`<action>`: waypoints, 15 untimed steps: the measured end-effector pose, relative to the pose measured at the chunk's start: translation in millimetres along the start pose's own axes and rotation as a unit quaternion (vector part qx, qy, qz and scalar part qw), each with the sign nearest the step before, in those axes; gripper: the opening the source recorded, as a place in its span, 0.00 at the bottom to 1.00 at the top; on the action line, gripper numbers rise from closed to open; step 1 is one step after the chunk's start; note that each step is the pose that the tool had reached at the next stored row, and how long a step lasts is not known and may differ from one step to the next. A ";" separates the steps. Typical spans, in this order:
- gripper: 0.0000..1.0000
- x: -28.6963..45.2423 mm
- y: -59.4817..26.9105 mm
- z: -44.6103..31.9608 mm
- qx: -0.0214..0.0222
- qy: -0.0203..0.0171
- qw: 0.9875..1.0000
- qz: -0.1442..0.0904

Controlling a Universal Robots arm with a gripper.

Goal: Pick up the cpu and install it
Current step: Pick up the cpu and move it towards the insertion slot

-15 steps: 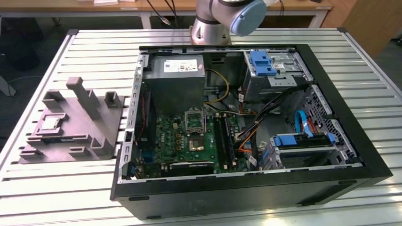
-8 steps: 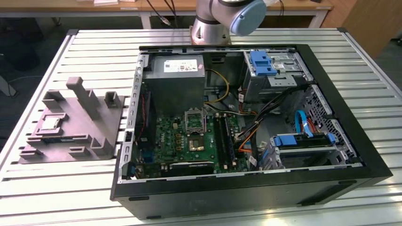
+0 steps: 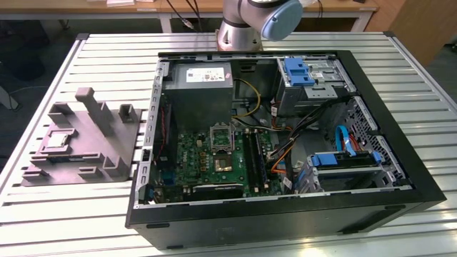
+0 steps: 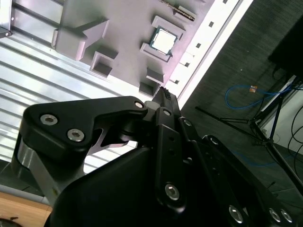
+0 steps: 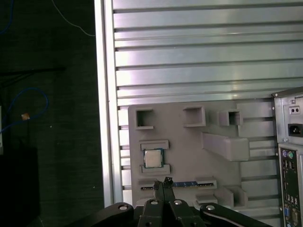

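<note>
Silvery-grey cpu (image 5: 152, 159); grey tray (image 5: 189, 151); green motherboard (image 3: 203, 160); black case (image 3: 286, 219); ribbed silver table (image 3: 85, 214).

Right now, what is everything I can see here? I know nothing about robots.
cpu: one, silvery-grey, lying in a recess of the tray.
tray: one, grey, on the table, at the exterior view's left of the case.
computer case: one, black, open, on the table.
motherboard: one, green, inside the case.
power-supply box: one, grey, inside the case.
drive brackets: two, blue, inside the case.
table: one, silvery, slatted.
cable: one, blue, on the dark floor.
arm: one, silver and blue, at the table's far edge.
gripper: one, black, shut, empty, apart from the cpu.
</note>
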State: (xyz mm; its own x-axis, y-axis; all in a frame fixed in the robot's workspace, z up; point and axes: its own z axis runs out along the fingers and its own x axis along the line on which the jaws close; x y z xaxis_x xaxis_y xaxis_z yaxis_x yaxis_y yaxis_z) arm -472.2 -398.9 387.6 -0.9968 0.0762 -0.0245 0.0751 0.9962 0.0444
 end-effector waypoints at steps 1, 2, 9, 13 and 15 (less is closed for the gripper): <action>0.11 0.0 0.0 0.0 0.000 0.000 1.000 0.000; 0.11 0.1 0.0 0.0 0.000 0.000 1.000 0.000; 0.11 0.3 0.0 0.0 0.000 0.000 1.000 0.000; 0.23 0.5 0.0 0.0 0.000 0.000 1.000 0.000; 0.35 0.5 0.0 0.0 0.000 0.000 1.000 0.000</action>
State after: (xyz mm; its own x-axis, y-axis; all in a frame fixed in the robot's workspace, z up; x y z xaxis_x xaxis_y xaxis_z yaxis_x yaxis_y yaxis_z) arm -472.7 -398.9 387.7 -0.9968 0.0762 -0.0245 0.0750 0.9962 0.0444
